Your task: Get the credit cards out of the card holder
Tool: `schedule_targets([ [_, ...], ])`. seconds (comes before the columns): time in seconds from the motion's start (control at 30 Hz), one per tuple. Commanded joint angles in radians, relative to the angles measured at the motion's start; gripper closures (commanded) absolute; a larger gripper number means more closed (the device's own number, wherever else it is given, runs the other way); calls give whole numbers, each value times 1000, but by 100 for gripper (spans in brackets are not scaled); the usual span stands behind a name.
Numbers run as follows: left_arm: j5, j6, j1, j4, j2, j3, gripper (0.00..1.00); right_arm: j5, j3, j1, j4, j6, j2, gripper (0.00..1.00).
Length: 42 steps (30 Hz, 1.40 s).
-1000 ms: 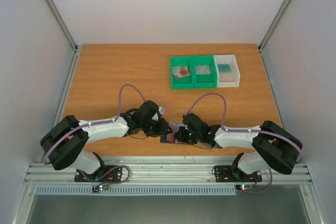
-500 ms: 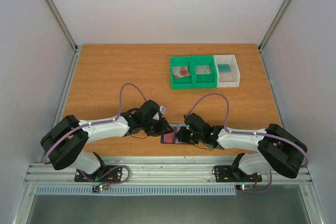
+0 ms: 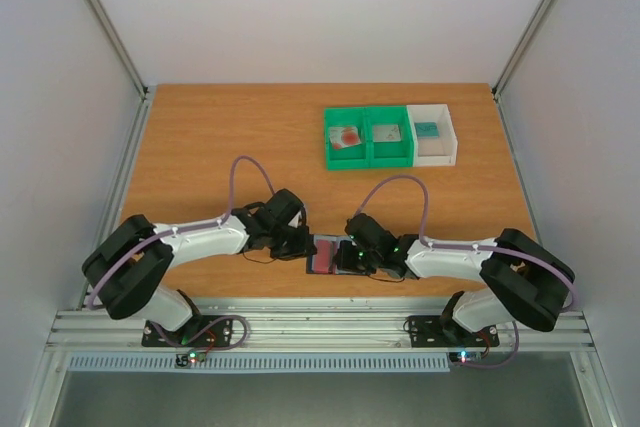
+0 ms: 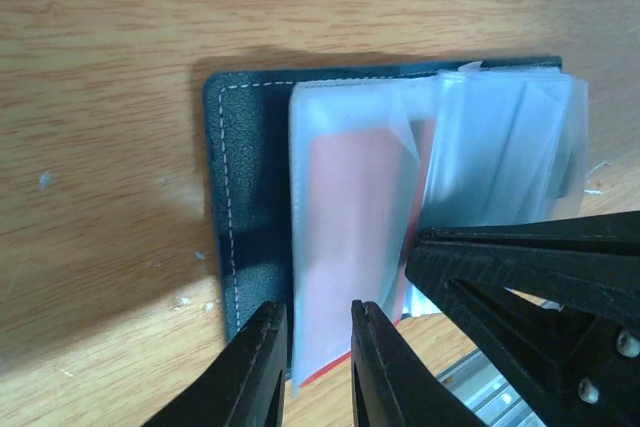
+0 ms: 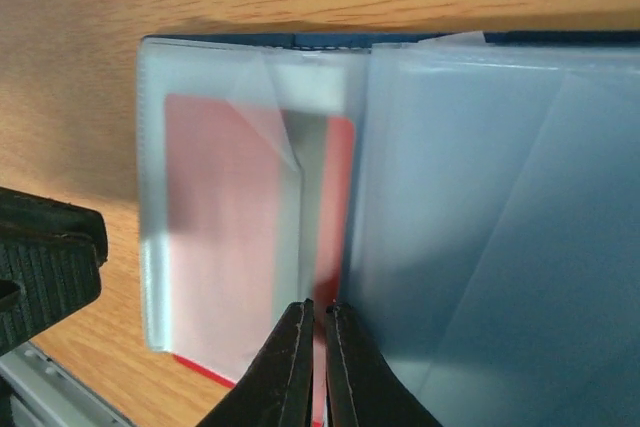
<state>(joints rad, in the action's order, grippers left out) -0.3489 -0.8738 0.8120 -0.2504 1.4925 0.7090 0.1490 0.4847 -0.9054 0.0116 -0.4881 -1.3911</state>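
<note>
The navy card holder (image 3: pixel 322 257) lies open on the table near the front edge, between my two grippers. In the left wrist view its navy cover (image 4: pixel 245 197) carries clear plastic sleeves, and a red card (image 4: pixel 350 237) sits in the top sleeve with its red edge poking out at the near end. My left gripper (image 4: pixel 317 309) is open, its jaws either side of that sleeve's near edge; it is also in the top view (image 3: pixel 303 247). My right gripper (image 5: pixel 318 307) is shut, tips on the red card (image 5: pixel 220 207) next to the sleeves' fold; it is also in the top view (image 3: pixel 347 255).
A green two-compartment bin (image 3: pixel 368 152) and a white bin (image 3: pixel 436 155) stand at the back right, each with a small card-like item inside. The table's front edge and a metal rail (image 3: pixel 320 322) run just in front of the holder.
My left gripper has drawn back a little to the left. More of the holder and its red card now shows between the grippers. The right gripper has not moved.
</note>
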Motion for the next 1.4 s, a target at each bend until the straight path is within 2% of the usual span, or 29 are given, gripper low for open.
schedule_targets([
  [0.0,-19,27,0,-36,27,26,79,-18,23,-9,15,4,-30,94],
  [0.5,-72,-45,38,19,48,-5,81,-27,20,-9,17,7,-35,94],
  [0.93,-59,-79,50,24,17,-31,94,-29,13,-9,14,5,-26,94],
  [1.1,-53,-84,53,15,-4,-31,88,-32,9,-9,14,3,-22,94],
  [1.23,-56,-88,56,20,-7,-34,99,-33,11,-9,13,2,-24,94],
  [1.37,-57,-87,56,21,-7,-33,100,-32,11,-9,12,3,-25,94],
])
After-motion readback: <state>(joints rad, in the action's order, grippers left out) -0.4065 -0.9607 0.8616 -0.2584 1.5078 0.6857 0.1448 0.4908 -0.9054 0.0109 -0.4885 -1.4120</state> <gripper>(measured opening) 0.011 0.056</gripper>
